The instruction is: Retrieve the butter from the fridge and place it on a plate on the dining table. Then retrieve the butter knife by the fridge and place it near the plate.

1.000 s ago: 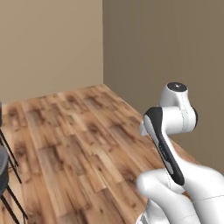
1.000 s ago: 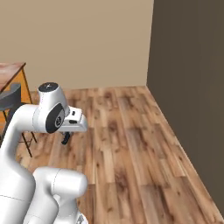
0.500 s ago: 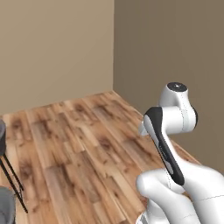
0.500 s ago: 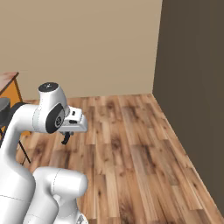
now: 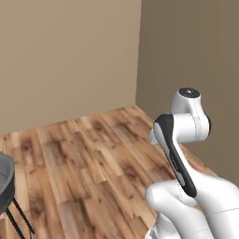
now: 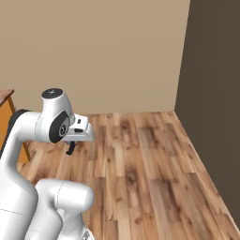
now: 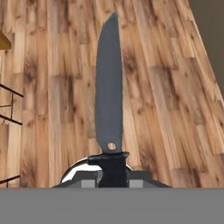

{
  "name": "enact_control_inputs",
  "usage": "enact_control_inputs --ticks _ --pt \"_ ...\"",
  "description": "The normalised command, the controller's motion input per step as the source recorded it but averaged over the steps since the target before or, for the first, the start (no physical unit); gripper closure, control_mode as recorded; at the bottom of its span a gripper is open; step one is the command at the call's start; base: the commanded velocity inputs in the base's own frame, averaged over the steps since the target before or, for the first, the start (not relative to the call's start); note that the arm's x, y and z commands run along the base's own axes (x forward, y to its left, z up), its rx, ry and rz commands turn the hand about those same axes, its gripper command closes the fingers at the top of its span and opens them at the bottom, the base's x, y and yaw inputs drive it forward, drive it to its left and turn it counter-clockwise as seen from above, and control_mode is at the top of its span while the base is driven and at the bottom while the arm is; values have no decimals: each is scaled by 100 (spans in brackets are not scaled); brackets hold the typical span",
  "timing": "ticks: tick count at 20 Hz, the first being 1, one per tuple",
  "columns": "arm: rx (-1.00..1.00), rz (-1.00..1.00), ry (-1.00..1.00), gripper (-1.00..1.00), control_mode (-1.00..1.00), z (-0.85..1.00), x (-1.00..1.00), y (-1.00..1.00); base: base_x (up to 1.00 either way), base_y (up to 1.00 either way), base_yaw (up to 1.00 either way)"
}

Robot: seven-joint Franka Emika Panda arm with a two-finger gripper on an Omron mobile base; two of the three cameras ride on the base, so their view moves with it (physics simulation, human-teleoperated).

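One butter knife (image 7: 109, 87) stands out from the hand (image 7: 112, 173), its dark handle clamped between the fingers and its grey blade pointing away over the wooden floor (image 7: 166, 100). In the right base view the hand (image 6: 71, 148) is held up beside the arm's wrist, above the same floor. A grey stool (image 5: 5, 186) stands at the left edge of the left base view.

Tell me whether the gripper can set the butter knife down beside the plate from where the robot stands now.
Probably not: the gripper is shut on the butter knife over bare wooden floor; no plate in sight.
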Motion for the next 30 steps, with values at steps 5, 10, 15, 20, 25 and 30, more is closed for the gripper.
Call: enact_control_inputs --ticks 5,10,15,20,25,30 --pt "0 0 0 100 100 0 0 0 100 0 22" --pt "0 0 0 100 100 0 0 0 100 -16 33" --pt "0 0 0 100 100 0 0 0 100 -39 37" --pt "0 0 0 100 100 0 0 0 100 -42 42" --pt "0 0 0 100 100 0 0 0 100 -49 48" --pt "0 0 0 100 100 0 0 0 98 -49 52"
